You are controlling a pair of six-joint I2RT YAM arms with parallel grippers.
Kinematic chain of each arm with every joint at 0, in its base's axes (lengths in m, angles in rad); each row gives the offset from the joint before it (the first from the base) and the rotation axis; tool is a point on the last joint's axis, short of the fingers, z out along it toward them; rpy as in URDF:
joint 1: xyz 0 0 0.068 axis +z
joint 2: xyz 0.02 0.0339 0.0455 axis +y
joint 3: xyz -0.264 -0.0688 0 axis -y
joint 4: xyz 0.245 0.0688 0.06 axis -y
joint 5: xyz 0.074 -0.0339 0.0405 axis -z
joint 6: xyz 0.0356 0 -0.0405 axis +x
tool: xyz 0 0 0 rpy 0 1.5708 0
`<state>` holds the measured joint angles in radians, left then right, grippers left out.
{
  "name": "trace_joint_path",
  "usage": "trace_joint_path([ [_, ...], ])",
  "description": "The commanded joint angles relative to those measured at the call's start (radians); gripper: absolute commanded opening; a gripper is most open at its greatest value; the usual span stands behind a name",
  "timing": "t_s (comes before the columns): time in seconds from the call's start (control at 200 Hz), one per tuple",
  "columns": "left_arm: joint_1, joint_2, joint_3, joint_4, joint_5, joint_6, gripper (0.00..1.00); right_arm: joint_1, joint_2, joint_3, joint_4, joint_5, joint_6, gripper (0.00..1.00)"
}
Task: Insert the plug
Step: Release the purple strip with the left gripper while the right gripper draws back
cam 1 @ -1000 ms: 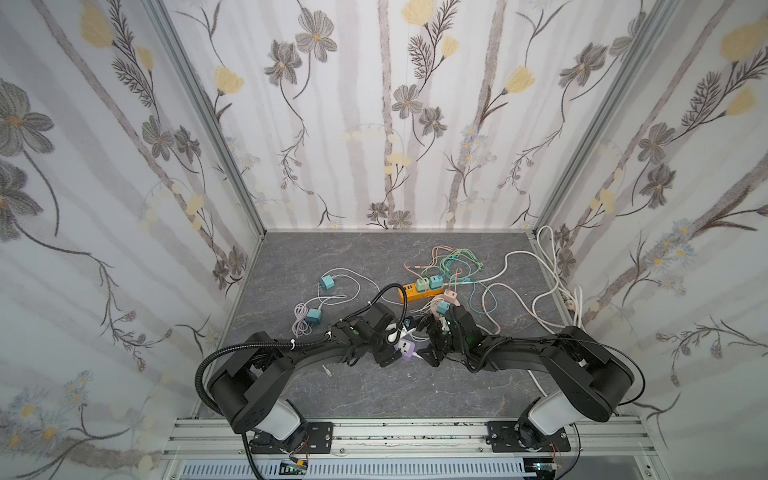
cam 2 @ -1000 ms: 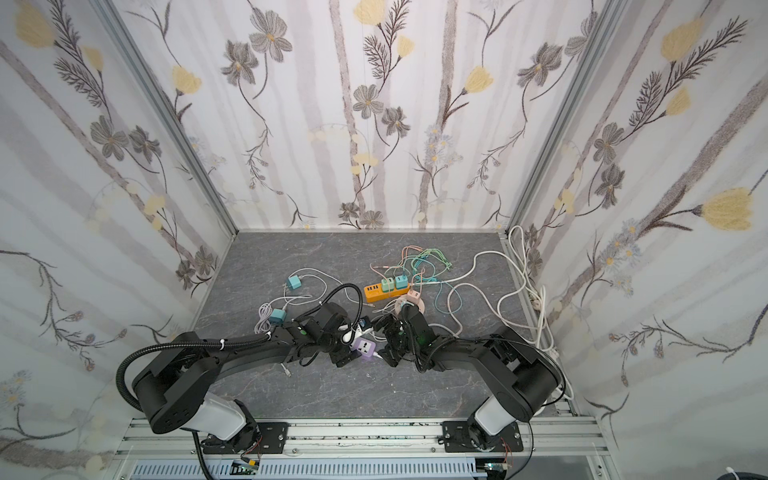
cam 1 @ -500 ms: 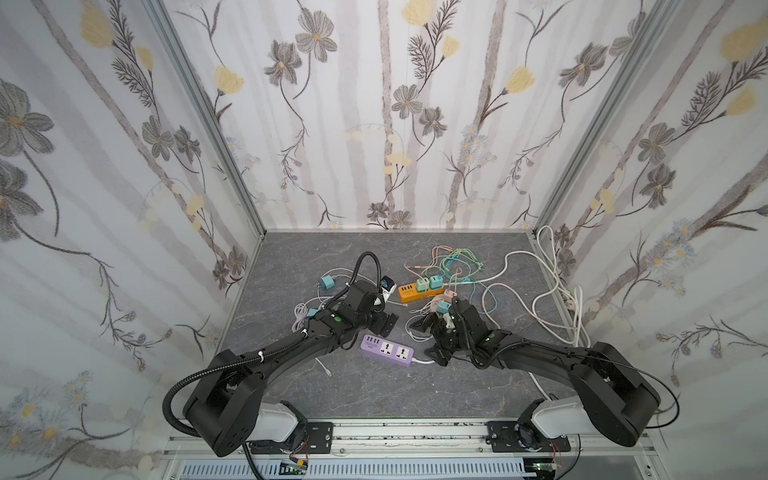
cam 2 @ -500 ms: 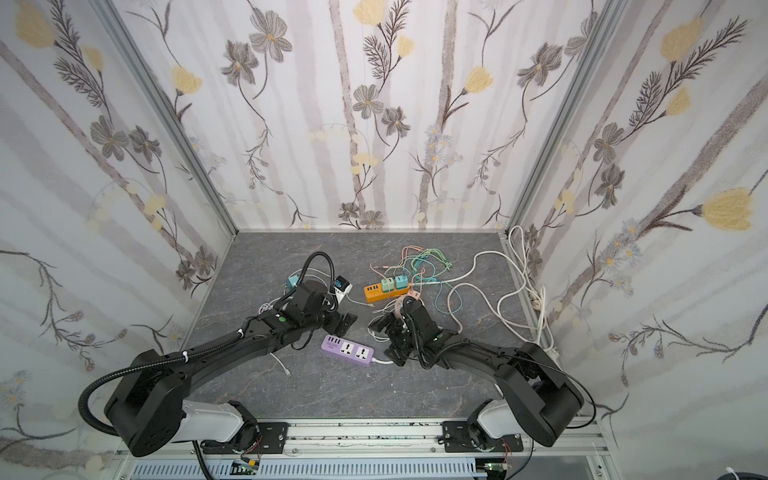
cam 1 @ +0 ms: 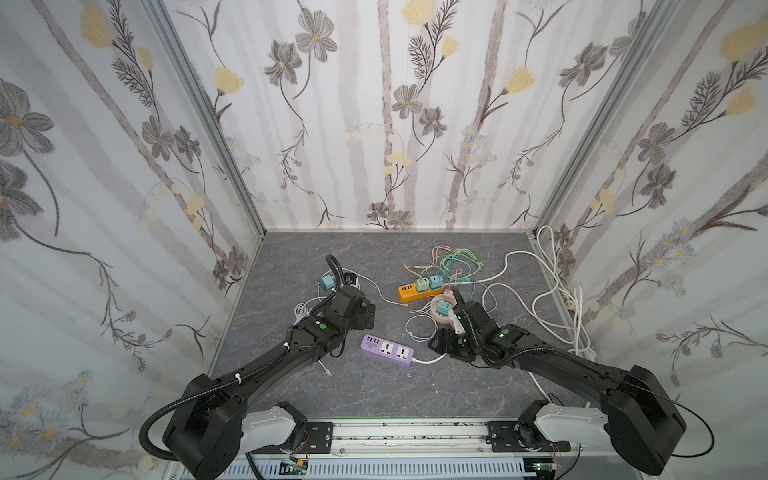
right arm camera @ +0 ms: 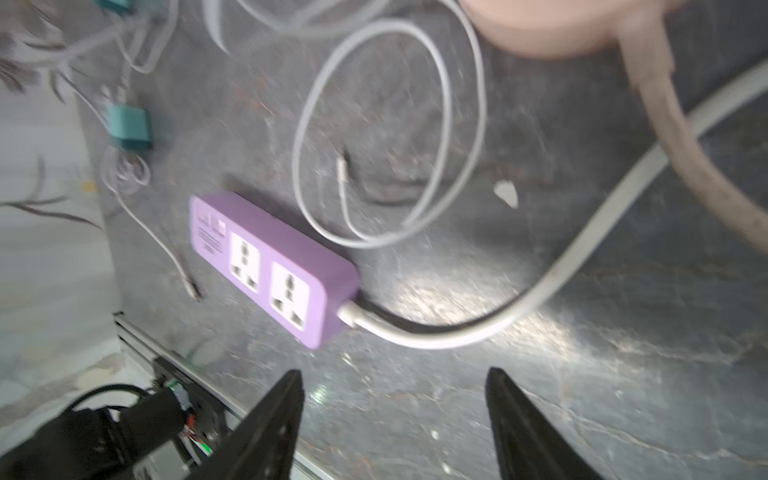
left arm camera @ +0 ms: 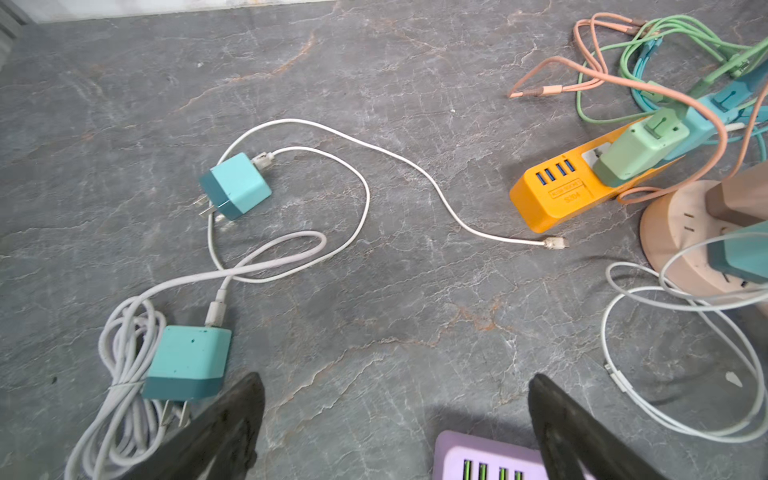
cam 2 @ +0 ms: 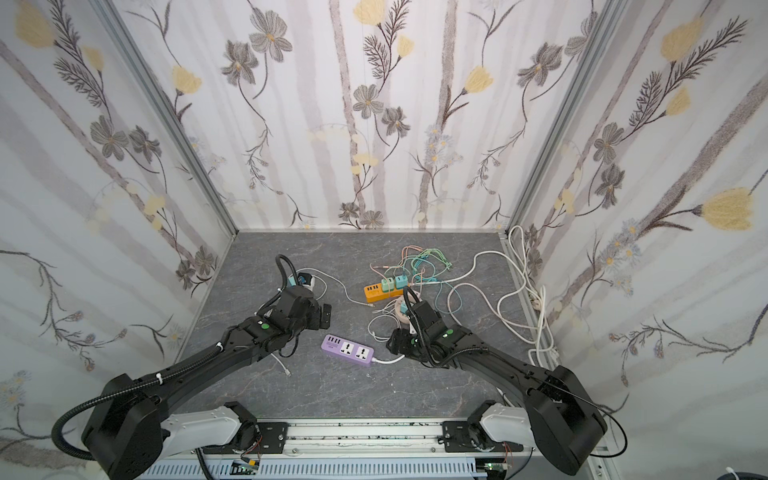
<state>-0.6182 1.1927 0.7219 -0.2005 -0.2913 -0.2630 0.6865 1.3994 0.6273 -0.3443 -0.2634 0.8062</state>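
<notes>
My left tool [left arm camera: 395,415] stands wide open with nothing between its black fingers [left arm camera: 232,424], held just over the grey marbled table [cam 1: 374,395]. My right tool [right arm camera: 395,415] also has its jaws apart and holds nothing; it hangs low over the table.

In both top views the purple two-socket power strip [cam 1: 387,350] lies flat between the two tools, at about 5 o'clock from the left tool and 9 o'clock from the right. Both its white sockets are empty. Its white cord [right arm camera: 540,291] runs off the end nearest the right tool.

The plugs are off the strip. In the left wrist view, one teal cube charger plug [left arm camera: 187,365] lies on the table just beside a left fingertip, next to a coil of white cable [left arm camera: 124,374]. A second teal cube plug [left arm camera: 237,189] lies farther out on its side. In a top view it sits at about 10 o'clock from the left tool [cam 1: 326,282].

An orange power strip [cam 1: 415,291], with green and teal chargers plugged in, lies at about 2 o'clock from the left tool. A round pink socket hub [cam 1: 434,320] sits at 12 o'clock from the right tool, among loose white cables.
</notes>
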Motion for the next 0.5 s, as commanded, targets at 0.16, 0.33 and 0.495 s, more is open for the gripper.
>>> trace_joint_path([
  [0.16,0.007,-0.099,-0.015,-0.042,-0.166,-0.152,1.00,0.039,0.046,-0.067,0.006,-0.085,-0.154,0.03],
  [0.33,0.063,-0.043,0.049,-0.170,-0.221,-0.288,1.00,0.039,0.156,-0.032,0.014,-0.038,-0.147,0.00],
  [0.495,0.124,-0.019,0.068,-0.217,-0.174,-0.391,1.00,0.039,0.236,0.021,-0.011,0.042,-0.135,0.00],
])
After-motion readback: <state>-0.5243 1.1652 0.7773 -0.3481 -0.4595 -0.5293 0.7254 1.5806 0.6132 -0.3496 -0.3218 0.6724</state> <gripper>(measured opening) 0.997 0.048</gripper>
